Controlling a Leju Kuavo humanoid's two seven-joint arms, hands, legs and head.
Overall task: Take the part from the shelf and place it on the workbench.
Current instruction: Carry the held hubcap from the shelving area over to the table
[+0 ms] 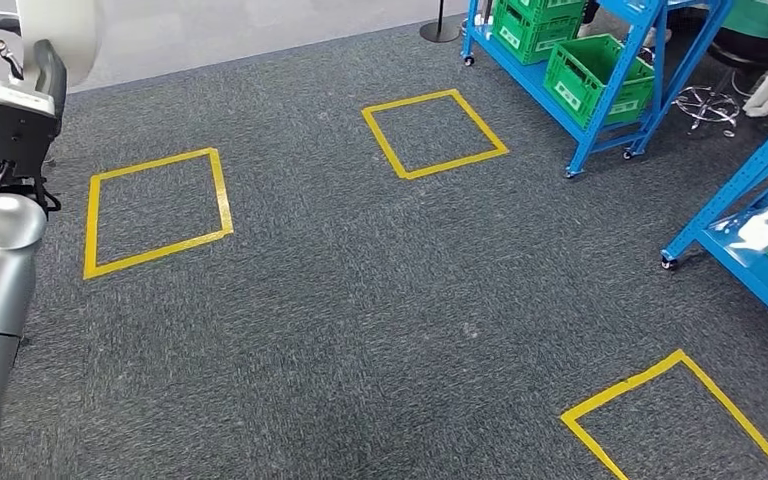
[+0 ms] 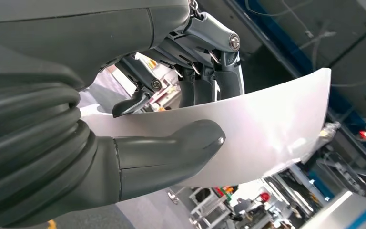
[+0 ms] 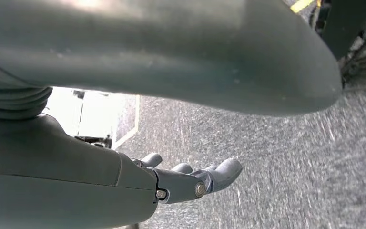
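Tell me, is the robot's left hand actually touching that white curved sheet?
Touching. The left wrist view shows the left hand gripping the white curved part: its thumb presses one face and its darker fingers hook over the edge onto the other.

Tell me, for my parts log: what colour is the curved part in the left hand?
White, glossy curved sheet part; left wrist view.

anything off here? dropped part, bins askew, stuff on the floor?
Nothing stands out. The left hand grips the white curved part between thumb and fingers, so no drop. The right hand hangs empty over the carpet. The green crates sit squarely on the blue shelf, and the yellow tape squares look intact.
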